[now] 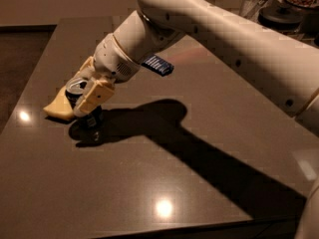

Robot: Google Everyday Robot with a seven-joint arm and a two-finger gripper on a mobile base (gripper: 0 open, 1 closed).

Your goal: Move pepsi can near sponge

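My end effector [83, 99] is releasing the pepsi can [76, 87] just beside the sponge [57, 109], so I'd leave it upright on the tabletop [199, 173], then draw back gently without nudging either.

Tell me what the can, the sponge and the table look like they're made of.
Can: metal, likely aluminium; shiny silver top with pull-tab. Sponge: probably foam, matte pale yellow. Table: dark polished stone or laminate; it mirrors lamp glints. The gripper is releasing the can at the table's left, beside the sponge.

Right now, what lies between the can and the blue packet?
The gripper, opening around the can, and its white wrist fill that stretch, seen in the camera view.
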